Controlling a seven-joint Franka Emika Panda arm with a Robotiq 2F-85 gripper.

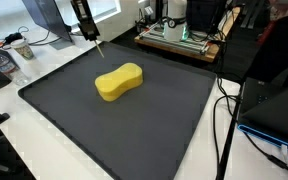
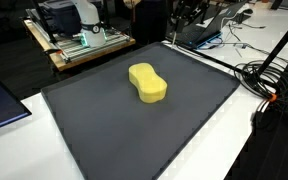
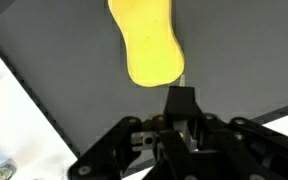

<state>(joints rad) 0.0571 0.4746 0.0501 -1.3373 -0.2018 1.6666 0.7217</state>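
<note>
**Item: yellow sponge point(image 1: 119, 81)**, peanut-shaped, narrowed at the waist.
- Lying flat on a dark mat point(image 1: 74, 130), near the middle of it in both exterior views point(image 2: 148, 83).
- In the wrist view, in the upper centre of the frame point(image 3: 147, 45), long axis running up and down, far end cut off by the top edge.

**Item: fingers point(image 1: 89, 37)**, black.
- Upper left of the frame in an exterior view, raised above the far left stretch of the mat.
- Closed tight on a thin stick point(image 1: 98, 47), pale tan, slanting down and to the right out of the tips; lower end well above the mat, not touching it.
- In the wrist view, bottom centre point(image 3: 181, 108), pressed together into one dark block.

**Relation:**
- Sponge down and to the right of the fingers in an exterior view, apart from them and from the stick, bare mat between.
- In the wrist view, near rounded end of the sponge just above the closed tips.

**Surroundings:**
- White counter point(image 1: 34, 140) under the mat.
- Wooden board with equipment point(image 2: 79, 45) beyond the far edge.
- Black cables point(image 2: 269, 80) at the right of the frame.
</note>
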